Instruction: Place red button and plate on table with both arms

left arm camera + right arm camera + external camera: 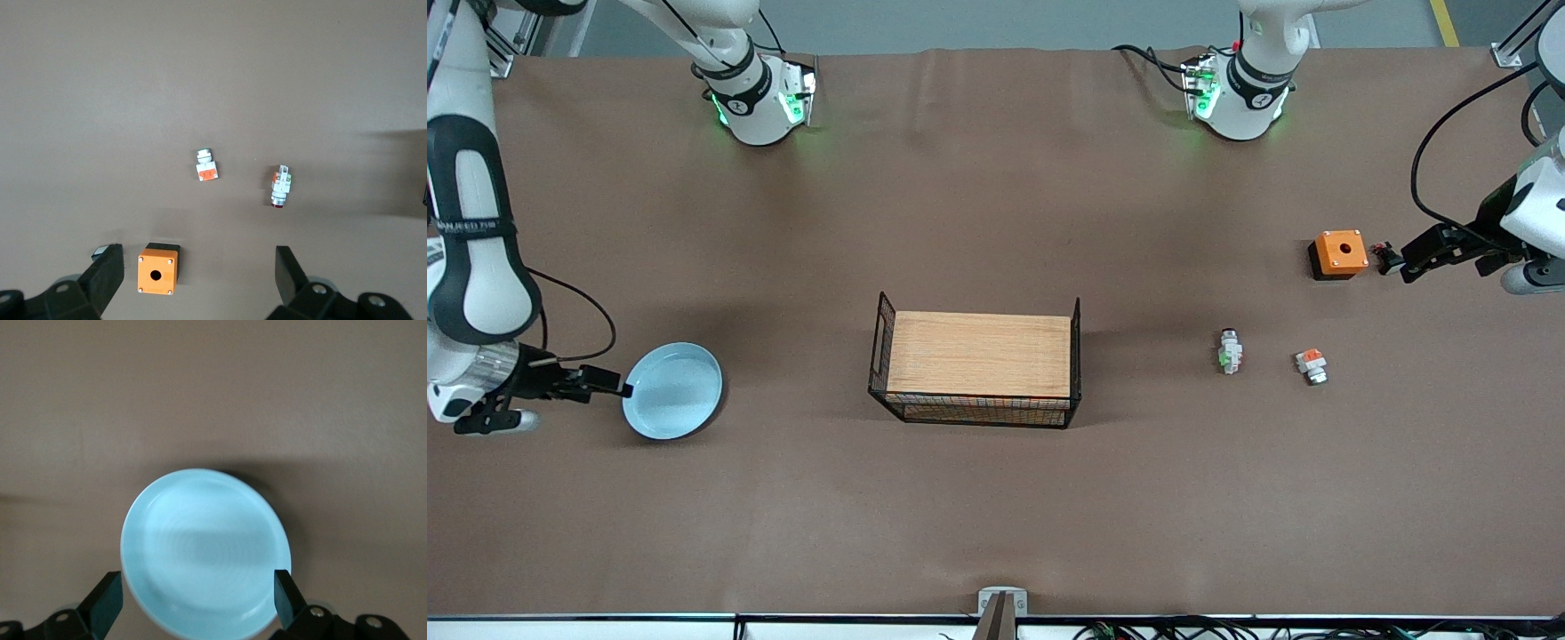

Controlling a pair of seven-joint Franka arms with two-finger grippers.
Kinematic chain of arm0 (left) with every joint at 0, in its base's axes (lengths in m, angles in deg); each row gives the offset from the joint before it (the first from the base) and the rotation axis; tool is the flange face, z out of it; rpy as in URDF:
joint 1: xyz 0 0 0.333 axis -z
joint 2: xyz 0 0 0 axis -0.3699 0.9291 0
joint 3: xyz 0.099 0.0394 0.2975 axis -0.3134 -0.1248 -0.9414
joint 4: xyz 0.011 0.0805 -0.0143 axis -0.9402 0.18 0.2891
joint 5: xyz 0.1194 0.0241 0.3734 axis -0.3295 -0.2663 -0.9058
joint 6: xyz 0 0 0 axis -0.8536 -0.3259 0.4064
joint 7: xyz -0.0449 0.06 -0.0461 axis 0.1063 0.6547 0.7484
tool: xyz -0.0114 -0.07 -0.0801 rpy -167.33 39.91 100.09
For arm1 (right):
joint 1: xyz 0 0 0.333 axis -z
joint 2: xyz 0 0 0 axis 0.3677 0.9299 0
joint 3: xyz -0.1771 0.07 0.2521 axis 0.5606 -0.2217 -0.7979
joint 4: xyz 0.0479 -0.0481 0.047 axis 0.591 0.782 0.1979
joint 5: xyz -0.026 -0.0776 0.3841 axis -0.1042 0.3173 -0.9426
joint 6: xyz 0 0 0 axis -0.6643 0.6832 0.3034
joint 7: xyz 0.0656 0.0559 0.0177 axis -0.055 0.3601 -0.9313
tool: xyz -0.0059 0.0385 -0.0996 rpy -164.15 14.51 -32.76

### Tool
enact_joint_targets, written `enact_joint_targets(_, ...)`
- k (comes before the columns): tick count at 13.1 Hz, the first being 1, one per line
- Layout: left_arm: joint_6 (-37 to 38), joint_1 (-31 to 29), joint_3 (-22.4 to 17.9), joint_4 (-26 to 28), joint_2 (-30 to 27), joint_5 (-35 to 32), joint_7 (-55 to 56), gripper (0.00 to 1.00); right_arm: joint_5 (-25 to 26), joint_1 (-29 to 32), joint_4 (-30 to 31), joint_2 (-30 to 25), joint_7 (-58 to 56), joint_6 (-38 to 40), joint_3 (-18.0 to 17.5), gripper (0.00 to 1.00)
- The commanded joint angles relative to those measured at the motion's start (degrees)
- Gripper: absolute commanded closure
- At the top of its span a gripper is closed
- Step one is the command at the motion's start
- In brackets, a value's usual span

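The pale-blue plate (673, 389) lies on the brown table (996, 498) toward the right arm's end. My right gripper (621, 388) is open and well above the plate's rim; in the right wrist view the plate (205, 547) lies between its spread fingers (107, 597). The red button (1230, 350), white with a green mark, lies on the table toward the left arm's end and shows in the left wrist view (281, 187). My left gripper (1387, 258) is open and empty high above the table; it also shows in the left wrist view (198, 259).
A similar white piece with an orange mark (1311, 365) lies beside the red button, also in the left wrist view (207, 167). The orange box with a hole (159, 273) sits well below the left gripper. The wooden-topped wire rack (978, 354) stands mid-table.
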Motion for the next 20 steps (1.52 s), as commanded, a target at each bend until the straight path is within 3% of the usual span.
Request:
enact_joint_targets(1, 1.22, 4.66, -4.59, -0.39, -1.36, 1.02, -0.07, 0.0, 10.38, -3.73, 1.44, -9.71, 14.24, 8.15, 0.08, 0.0)
enact_joint_targets(2, 1.22, 4.84, -4.68, -0.74, -1.62, 1.02, 0.28, 0.0, 12.68, -4.96, 1.35, -12.44, 18.38, 11.32, -0.1, 0.0)
enact_joint_targets(5, 1.22, 4.59, -4.6, -2.23, -1.63, 1.02, 0.19, 0.0, 13.15, -6.91, 0.73, -19.21, 22.63, 20.29, -0.19, 0.0)
enact_joint_targets(7, 2.17, 4.41, -4.6, -3.63, -1.71, 1.11, 0.1, 0.0, 13.84, -9.52, -4.08, -21.16, 29.54, 28.36, -0.63, 0.0)
enact_joint_targets(9, 5.07, 4.41, -4.6, -6.18, -1.63, 1.11, 0.11, 0.0, 21.12, -13.22, -12.76, -20.29, 33.44, 36.11, -0.71, 0.0)
enact_joint_targets(10, 5.26, 4.41, -4.6, -6.97, -1.45, 1.02, 0.11, 0.0, 20.88, -13.5, -14.63, -19.94, 33.53, 38.49, -0.63, 0.0)
enact_joint_targets(13, 5.17, 4.67, -4.6, -11.0, 1.43, 1.02, 0.19, 0.0, 20.36, -13.76, -15.27, -19.93, 33.8, 39.04, -0.72, 0.0)
enact_joint_targets(15, 5.17, 5.37, -4.33, -15.66, 4.95, 1.02, 0.28, 0.0, 14.23, -12.97, -15.18, -19.93, 36.68, 39.04, -0.1, 0.0)
enact_joint_targets(16, 5.17, 5.37, -3.98, -17.51, 6.79, 1.11, 0.45, 0.0, 13.59, -13.32, -15.44, -20.02, 36.96, 39.3, -0.36, 0.0)
enact_joint_targets(20, 5.26, 4.59, -2.57, -18.32, 7.96, 1.11, 4.06, 0.0, 19.82, -19.47, -14.57, -22.03, 37.83, 39.04, -1.24, 0.0)
